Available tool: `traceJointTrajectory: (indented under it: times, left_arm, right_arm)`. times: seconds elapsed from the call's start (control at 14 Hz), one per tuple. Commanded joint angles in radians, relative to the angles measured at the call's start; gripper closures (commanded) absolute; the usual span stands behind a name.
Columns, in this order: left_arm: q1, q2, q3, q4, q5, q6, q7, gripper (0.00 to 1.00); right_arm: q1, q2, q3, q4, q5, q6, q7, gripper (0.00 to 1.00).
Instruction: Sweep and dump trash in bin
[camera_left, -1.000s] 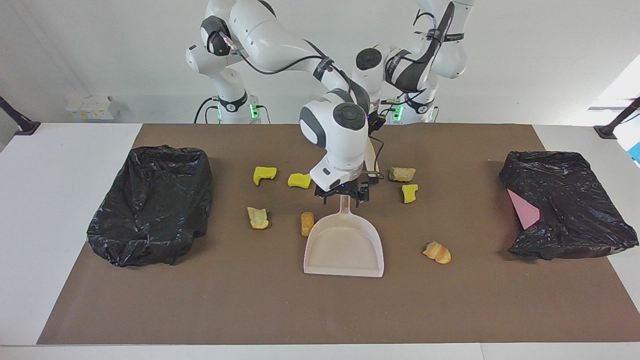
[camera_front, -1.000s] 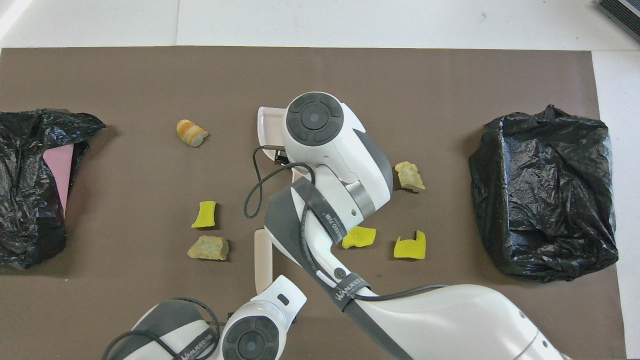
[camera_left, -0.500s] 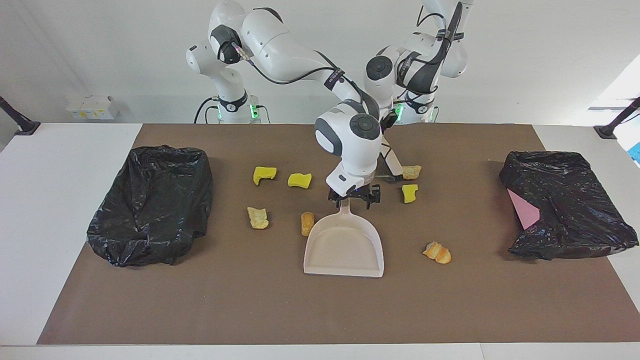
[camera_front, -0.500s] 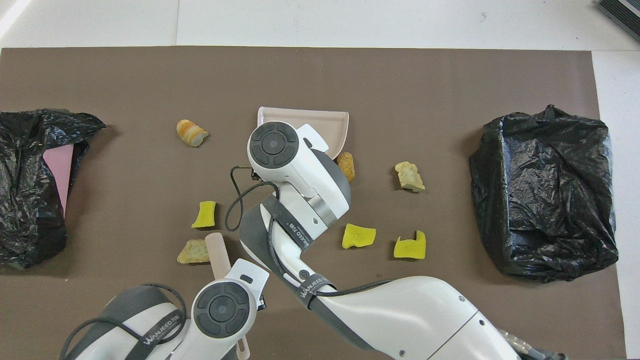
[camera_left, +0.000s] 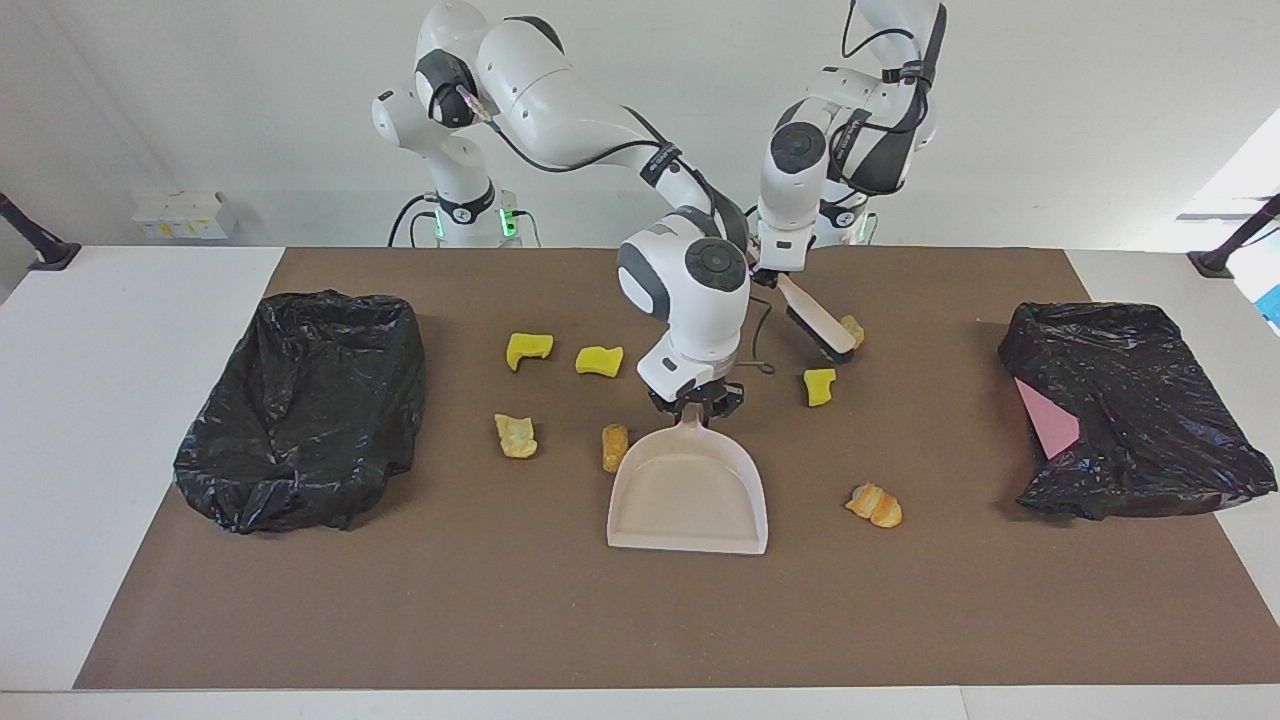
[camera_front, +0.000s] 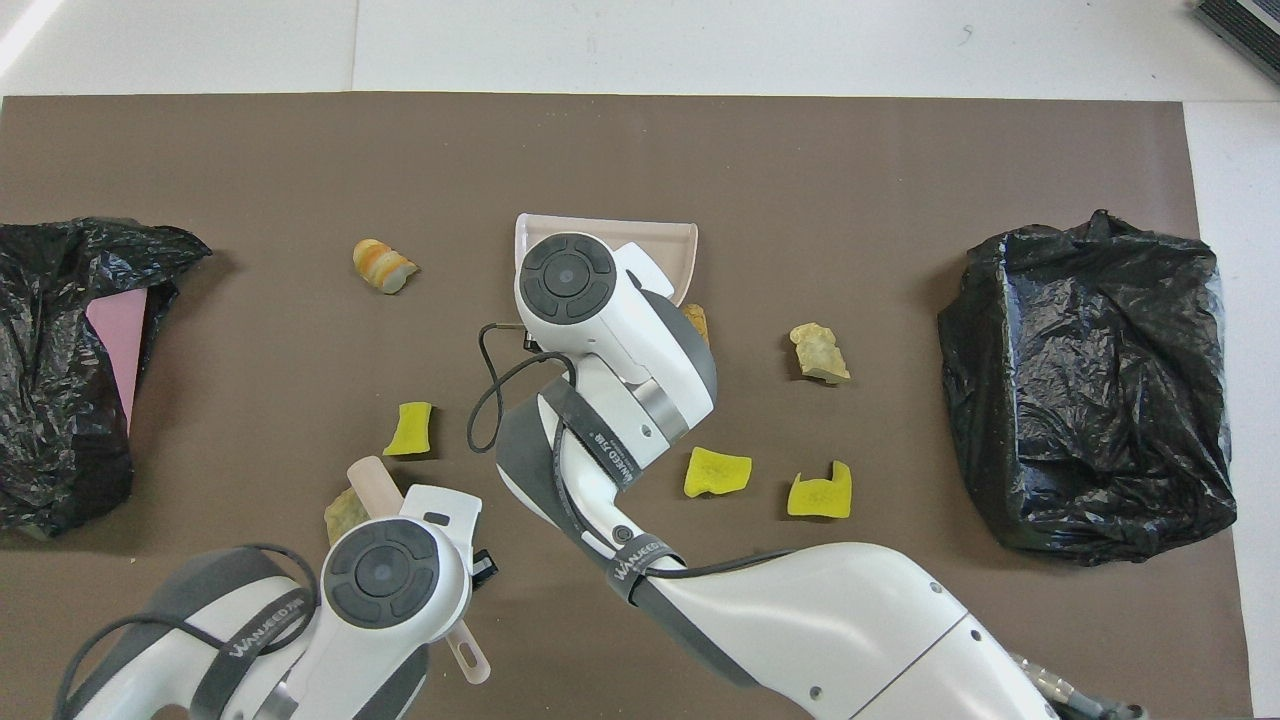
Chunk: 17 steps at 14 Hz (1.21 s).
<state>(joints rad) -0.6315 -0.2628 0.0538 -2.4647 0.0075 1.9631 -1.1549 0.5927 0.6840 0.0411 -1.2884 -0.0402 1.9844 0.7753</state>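
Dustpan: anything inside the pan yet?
The dustpan tray looks empty in the facing view; all visible scraps lie on the mat. In the overhead view, the right arm covers most of the tray.

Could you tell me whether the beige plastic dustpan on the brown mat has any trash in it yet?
Empty: the beige plastic dustpan lies flat with its tray bare, and the tan bread-like chunk sits on the mat beside it.

A robot lab: two mounted arms (camera_left: 560, 100), bare white walls (camera_left: 200, 100).

Scraps (camera_left: 600, 360) flank the dustpan (camera_left: 690, 495); brown mat (camera_left: 500, 620) lies open farther out.
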Motion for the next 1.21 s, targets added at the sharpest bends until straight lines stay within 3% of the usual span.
traceJointTrajectory:
  times: [0.0,0.21,0.36,0.5,0.71,1.0,1.14]
  left_arm:
    - [0.087,-0.062,-0.008,0.043,0.012,-0.096,-0.02,1.0]
    - [0.124,-0.099,-0.008,0.004,0.011,-0.121,-0.049,1.0]
    - [0.125,-0.173,-0.009,-0.083,0.009,-0.105,-0.051,1.0]
    - [0.124,-0.196,-0.009,-0.135,0.005,-0.099,-0.054,1.0]
    - [0.111,-0.19,-0.011,-0.235,-0.014,0.035,-0.08,1.0]
    - [0.111,-0.119,-0.009,-0.229,-0.046,0.227,-0.048,1.0]
    - [0.124,-0.067,-0.008,-0.192,-0.058,0.293,0.054,1.0]
  right_arm:
    - [-0.024,-0.055,0.008,-0.055,0.008,-0.001,0.004,1.0]
    - [-0.033,-0.093,0.006,-0.071,0.003,-0.006,-0.069,1.0]
    - [-0.03,-0.138,0.008,-0.104,-0.01,-0.009,-0.097,1.0]
    - [-0.013,-0.171,0.006,-0.138,-0.012,-0.042,-0.202,1.0]
    - [-0.025,-0.208,0.009,-0.146,-0.009,-0.149,-0.636,1.0]
    - [-0.037,-0.235,0.005,-0.207,-0.018,-0.154,-1.077,1.0]
    - [-0.068,-0.233,0.006,-0.216,-0.035,-0.138,-1.306,1.0]
